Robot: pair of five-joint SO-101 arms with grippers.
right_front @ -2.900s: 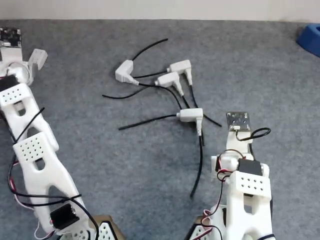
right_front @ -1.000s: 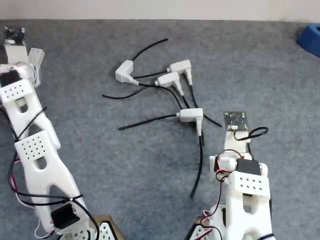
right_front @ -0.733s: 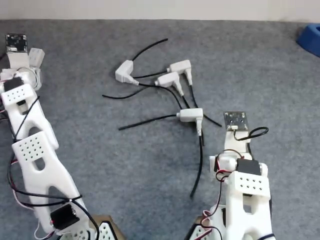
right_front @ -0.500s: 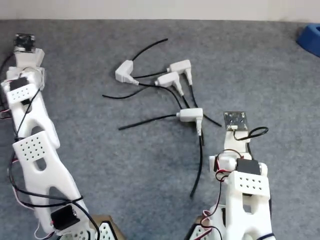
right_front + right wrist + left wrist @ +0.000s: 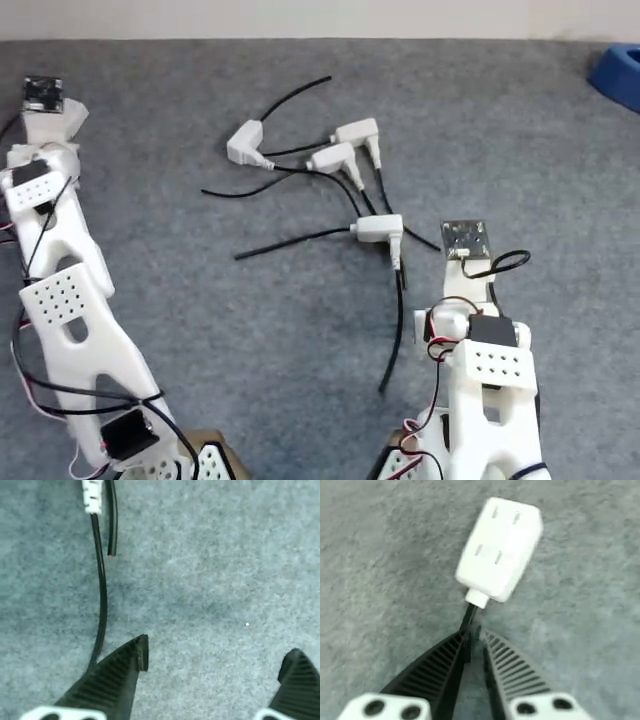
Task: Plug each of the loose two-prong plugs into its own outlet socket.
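At the far left, the left pincer (image 5: 476, 632) is clenched on the cord (image 5: 469, 616) of the white outlet block (image 5: 500, 550). Mid-surface, four two-prong plugs (image 5: 378, 228) lie seated in outlet blocks. The right pincer (image 5: 218, 656) hangs released above the grey surface (image 5: 300, 330). By the look of it, four insertions are already done.

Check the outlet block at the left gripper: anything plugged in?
Empty. Both slot pairs on the white outlet block are bare; the left gripper is shut on its black cord.
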